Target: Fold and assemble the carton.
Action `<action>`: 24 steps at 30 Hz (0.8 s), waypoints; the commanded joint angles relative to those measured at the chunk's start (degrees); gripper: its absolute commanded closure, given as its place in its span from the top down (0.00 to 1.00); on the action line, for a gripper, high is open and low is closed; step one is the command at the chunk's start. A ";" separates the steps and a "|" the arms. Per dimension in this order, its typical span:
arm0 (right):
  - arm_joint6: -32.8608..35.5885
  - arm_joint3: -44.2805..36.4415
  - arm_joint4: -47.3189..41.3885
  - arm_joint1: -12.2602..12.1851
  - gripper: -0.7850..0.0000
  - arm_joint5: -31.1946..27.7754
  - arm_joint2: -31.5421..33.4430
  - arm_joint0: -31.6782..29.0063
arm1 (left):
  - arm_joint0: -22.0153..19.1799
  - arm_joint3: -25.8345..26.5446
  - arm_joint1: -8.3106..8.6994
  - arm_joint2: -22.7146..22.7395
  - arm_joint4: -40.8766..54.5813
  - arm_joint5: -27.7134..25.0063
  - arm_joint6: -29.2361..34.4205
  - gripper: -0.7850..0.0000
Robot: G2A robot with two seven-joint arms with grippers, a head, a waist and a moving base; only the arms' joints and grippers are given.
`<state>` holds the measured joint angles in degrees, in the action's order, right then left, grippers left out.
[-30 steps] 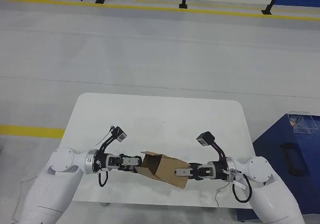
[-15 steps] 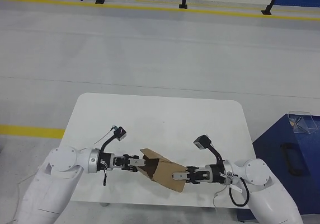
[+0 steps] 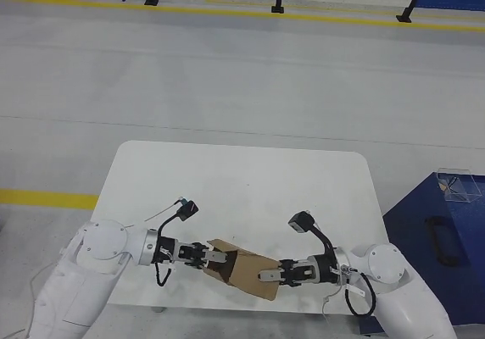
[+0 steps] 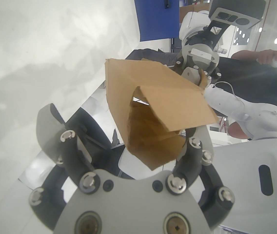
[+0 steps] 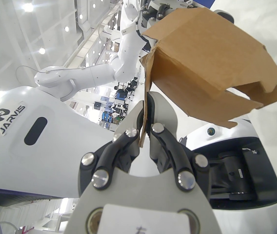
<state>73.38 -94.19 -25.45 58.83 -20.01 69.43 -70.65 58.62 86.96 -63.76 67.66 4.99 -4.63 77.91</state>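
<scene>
The white rounded-corner table [image 3: 242, 182] stands on a pale grey floor, with a dark blue box-shaped cabinet [image 3: 446, 233] just off its right side. At the table's near edge, about midway along it, the brown corrugated cardboard carton [image 3: 244, 269] hangs between the two arms, lying at a slant so that its left end sits farther up the table than its right end. It is partly opened into a tube, with loose flaps at both ends. The left wrist view looks into its hollow end, where one panel is folded inward at an angle [image 4: 158, 103]. The right wrist view shows its outer faces and a notched flap hanging at the far side [image 5: 209, 57]. The left gripper [image 3: 212, 254] sits at the carton's left end with its claw spread wide. One finger [image 4: 198, 144] is right at the carton's lower edge, and the other finger [image 4: 47, 122] stands well apart from the cardboard. The right gripper [image 3: 268, 275] is at the carton's right end, its two fingers [image 5: 164, 120] pressed together on a thin flap of the carton, pinching it edge-on between the pads.
</scene>
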 commanded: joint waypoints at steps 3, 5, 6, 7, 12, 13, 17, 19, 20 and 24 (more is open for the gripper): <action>0.83 0.49 -1.16 -0.08 0.00 -0.10 0.05 0.16 | 0.19 0.59 0.26 -0.47 -0.88 0.42 0.29 1.00; 1.64 0.49 -1.33 -0.12 0.00 0.08 -0.25 0.10 | 0.27 1.05 0.38 -0.89 -1.42 0.37 0.60 1.00; 2.17 0.50 -1.69 -0.13 0.00 0.26 -0.49 0.09 | 0.33 1.20 0.42 -1.05 -1.48 0.45 0.45 1.00; 2.71 0.61 -2.32 -0.12 0.00 0.55 -0.71 0.12 | 0.34 1.27 0.45 -1.22 -1.61 0.65 0.18 1.00; 4.68 1.67 -3.97 -0.10 0.00 0.88 -1.48 0.90 | -0.15 1.43 0.56 -2.65 -3.09 1.77 -0.04 1.00; 4.93 1.75 -4.01 -0.09 0.00 0.82 -1.66 1.02 | -0.33 1.41 0.60 -2.98 -3.51 2.08 0.18 1.00; 5.19 1.92 -4.37 -0.10 0.00 0.59 -1.90 1.33 | -0.77 1.43 0.66 -4.09 -3.90 2.55 0.64 0.89; 5.19 1.83 -4.48 -0.12 0.00 0.54 -1.95 1.45 | -0.91 1.56 0.69 -4.63 -4.12 2.54 0.69 0.83; 5.12 1.81 -4.60 -0.13 0.00 0.55 -1.96 1.48 | -0.95 1.62 0.70 -4.90 -4.06 2.41 0.72 0.79; 4.91 1.72 -4.99 -0.13 0.00 0.32 -2.08 1.64 | -1.28 1.65 0.65 -6.24 -4.13 2.17 0.65 0.57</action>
<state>78.35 -92.47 -30.42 58.70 -19.64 67.37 -69.05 57.41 88.61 -63.09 61.72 0.86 -2.34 78.59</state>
